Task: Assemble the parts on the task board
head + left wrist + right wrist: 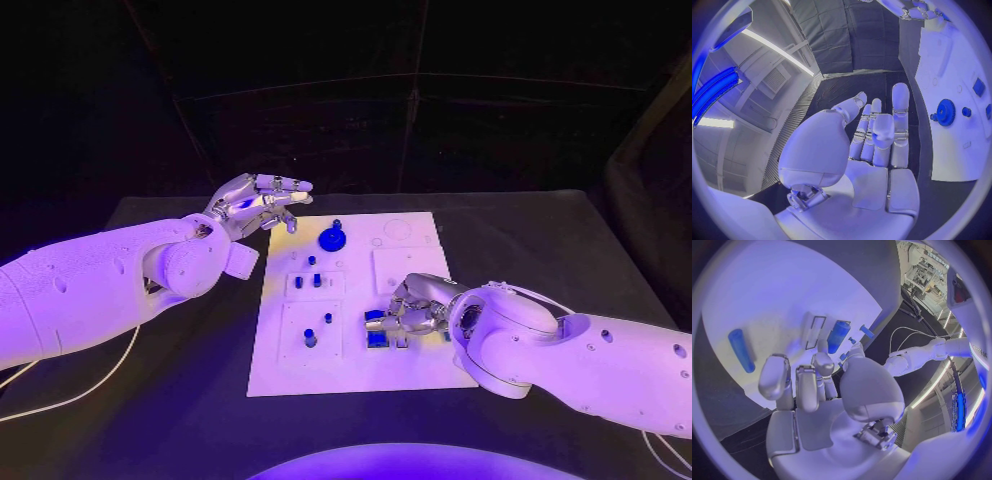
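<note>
The robot's right hand (408, 312) curls low over the near right of the white task board (411, 375), fingers bent toward a blue block (376, 328); whether they grip it cannot be told. Farther back, a blue gear (333, 240), likely light, rigid, best pinched by its rim. The left hand (260, 205) hovers beyond, fingers spread, empty.

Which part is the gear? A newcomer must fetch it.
Start at the white task board mid-table and go to its far edge, near the left hand. The gear lies there: a round blue toothed disc, wider than the small blue pegs nearer the robot.
</note>
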`<state>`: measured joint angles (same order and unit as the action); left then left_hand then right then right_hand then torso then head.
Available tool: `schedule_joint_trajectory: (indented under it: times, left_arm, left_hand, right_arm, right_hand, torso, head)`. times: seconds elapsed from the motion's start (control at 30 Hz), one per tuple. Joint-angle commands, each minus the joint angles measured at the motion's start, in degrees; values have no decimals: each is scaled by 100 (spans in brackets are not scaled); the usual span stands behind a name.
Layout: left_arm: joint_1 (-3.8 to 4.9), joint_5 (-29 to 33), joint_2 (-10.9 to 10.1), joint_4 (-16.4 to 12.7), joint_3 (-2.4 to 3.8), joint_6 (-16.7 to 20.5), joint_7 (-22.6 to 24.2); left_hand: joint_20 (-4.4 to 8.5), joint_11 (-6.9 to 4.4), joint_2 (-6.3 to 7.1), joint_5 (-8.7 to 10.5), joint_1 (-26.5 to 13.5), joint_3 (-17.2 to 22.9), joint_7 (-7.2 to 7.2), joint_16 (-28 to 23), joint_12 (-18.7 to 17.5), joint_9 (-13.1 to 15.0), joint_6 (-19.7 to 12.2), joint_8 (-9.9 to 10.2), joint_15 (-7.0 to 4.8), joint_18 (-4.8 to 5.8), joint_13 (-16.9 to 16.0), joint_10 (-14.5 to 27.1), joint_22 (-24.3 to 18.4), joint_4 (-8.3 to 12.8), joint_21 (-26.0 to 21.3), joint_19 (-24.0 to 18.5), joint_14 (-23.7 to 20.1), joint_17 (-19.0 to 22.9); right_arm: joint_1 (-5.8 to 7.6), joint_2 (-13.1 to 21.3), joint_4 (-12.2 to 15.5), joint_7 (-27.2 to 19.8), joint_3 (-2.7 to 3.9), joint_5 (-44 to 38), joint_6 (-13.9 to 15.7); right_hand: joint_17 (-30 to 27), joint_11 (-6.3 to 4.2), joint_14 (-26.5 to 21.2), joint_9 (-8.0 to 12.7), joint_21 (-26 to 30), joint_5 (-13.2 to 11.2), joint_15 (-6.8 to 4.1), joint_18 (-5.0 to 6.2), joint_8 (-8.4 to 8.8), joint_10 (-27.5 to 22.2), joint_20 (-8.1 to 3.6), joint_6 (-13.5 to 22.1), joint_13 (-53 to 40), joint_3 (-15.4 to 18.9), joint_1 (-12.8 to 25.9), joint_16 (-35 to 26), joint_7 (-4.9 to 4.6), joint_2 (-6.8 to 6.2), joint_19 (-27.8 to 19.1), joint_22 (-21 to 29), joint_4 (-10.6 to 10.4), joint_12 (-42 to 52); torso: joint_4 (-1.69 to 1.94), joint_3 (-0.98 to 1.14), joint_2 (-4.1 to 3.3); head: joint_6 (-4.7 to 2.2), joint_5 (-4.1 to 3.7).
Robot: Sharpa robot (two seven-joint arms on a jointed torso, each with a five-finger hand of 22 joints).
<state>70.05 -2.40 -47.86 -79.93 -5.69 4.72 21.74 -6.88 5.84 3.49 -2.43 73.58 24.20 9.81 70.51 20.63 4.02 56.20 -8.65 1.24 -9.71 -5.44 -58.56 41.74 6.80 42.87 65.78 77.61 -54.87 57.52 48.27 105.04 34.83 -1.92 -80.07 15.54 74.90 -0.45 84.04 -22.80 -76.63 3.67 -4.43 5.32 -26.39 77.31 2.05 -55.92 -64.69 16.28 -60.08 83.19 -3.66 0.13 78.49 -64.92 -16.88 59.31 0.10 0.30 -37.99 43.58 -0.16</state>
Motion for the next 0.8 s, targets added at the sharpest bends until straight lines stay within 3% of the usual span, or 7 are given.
schedule_joint_trajectory:
  times: [0.03,0.13,0.27,0.47,0.53,0.63,0.8]
  left_arm:
    - [7,18,4,-4,4,-64,17]
    - [7,18,1,-6,4,-63,17]
    - [7,18,-4,-6,4,-62,15]
    - [7,18,-8,-7,3,-63,15]
    - [7,18,-10,-8,3,-63,15]
    - [7,18,-15,-10,3,-59,16]
    - [7,18,-20,-8,2,-53,16]
  left_hand:
    - [-10,12,-15,-36,-41,-27,14,-33,34,-7,-16,-10,-7,-79,6,47,-6,7,-29,-9,-27,6]
    - [-10,12,-15,-36,-41,-27,14,-33,34,-7,-16,-10,-7,-79,6,47,-6,7,-29,-9,-27,6]
    - [-10,12,-15,-36,-41,-27,14,-33,34,-7,-16,-10,-7,-79,6,47,-6,7,-29,-9,-27,6]
    - [-10,12,-15,-36,-41,-27,14,-33,34,-7,-16,-10,-7,-79,6,47,-6,7,-29,-9,-27,6]
    - [-10,12,-15,-36,-41,-27,14,-33,34,-7,-16,-10,-7,-79,6,47,-6,7,-29,-9,-27,6]
    - [-10,12,-15,-36,-41,-27,14,-33,34,-7,-16,-10,-7,-79,6,47,-6,7,-29,-9,-27,6]
    - [-10,12,-15,-36,-41,-27,14,-33,34,-7,-16,-10,-7,-79,6,47,-6,7,-29,-9,-27,6]
  right_arm:
    - [9,1,7,45,2,-154,12]
    - [9,20,21,7,2,-182,8]
    - [9,50,52,-121,2,-209,-74]
    - [9,108,98,-266,2,-237,-174]
    - [9,159,118,-308,2,-255,-72]
    - [9,355,214,-512,2,-174,273]
    - [16,846,451,-881,5,176,657]
  right_hand:
    - [124,1,327,-24,56,-67,20,-15,24,-94,6,61,141,-154,173,-42,-12,-137,-67,77,4,-195]
    - [129,7,327,-37,74,-52,24,-11,33,-129,11,79,215,-251,145,-46,-19,-181,-76,100,9,-293]
    - [139,3,331,-78,90,323,24,-9,30,-113,13,84,225,-487,-555,-51,-19,-106,-73,109,238,-315]
    - [174,-8,340,-135,87,428,15,-14,9,-81,5,69,212,-556,-1210,-44,-11,-52,-52,84,503,-312]
    - [176,-7,341,-140,86,481,16,-15,14,-77,5,75,212,-549,-1244,-45,-15,-30,-48,81,509,-314]
    - [193,34,345,-98,82,830,43,-20,149,-77,19,245,217,-490,-1232,-40,-71,38,-37,69,438,-329]
    - [182,106,341,17,100,1030,102,-17,384,-124,68,439,284,-390,-1206,-53,-156,76,-50,92,330,-427]
  torso:
    - [-2,0,1]
    - [-1,2,0]
    - [-2,5,2]
    - [-1,2,0]
    - [-1,2,4]
    - [-7,1,6]
    - [-13,-3,12]
  head:
    - [2,-2]
    - [5,-1]
    - [9,1]
    - [12,3]
    - [8,-3]
    - [-5,-14]
    - [-20,-52]
